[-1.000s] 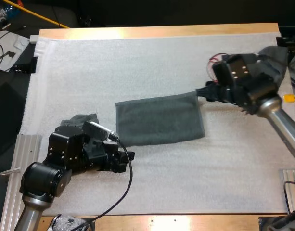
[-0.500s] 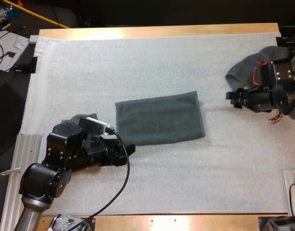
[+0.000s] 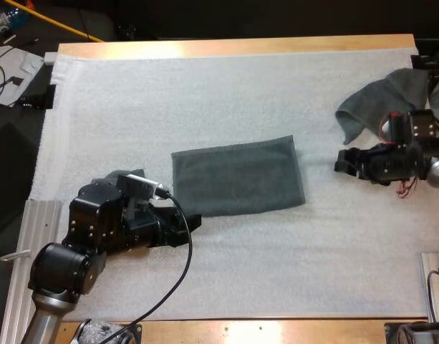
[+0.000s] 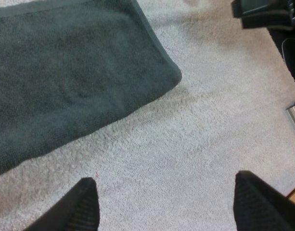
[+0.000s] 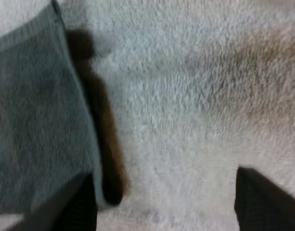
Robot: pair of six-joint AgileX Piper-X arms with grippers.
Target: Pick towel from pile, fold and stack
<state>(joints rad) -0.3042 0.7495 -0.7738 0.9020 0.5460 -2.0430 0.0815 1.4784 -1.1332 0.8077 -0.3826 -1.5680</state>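
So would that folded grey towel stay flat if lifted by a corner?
Probably not: the folded towel looks soft, so it would likely droop and unfold. The crumpled towel slumps in loose folds. Pushed, the folded one probably drags on the fuzzy mat rather than sliding.

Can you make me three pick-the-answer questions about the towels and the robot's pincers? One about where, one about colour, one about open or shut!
1. Where does the folded towel lie?
A) in the middle of the mat
B) hanging off the table
C) held up in a pincer

2. What colour is it?
A) red
B) dark grey-green
C) yellow

3. How is the left pincer?
A) shut on the towel
B) shut on nothing
C) open

Answers:
1 A, it lies flat mid-mat.
2 B, the same colour as the crumpled towel at the far right.
3 C, its fingers stand apart over bare mat.
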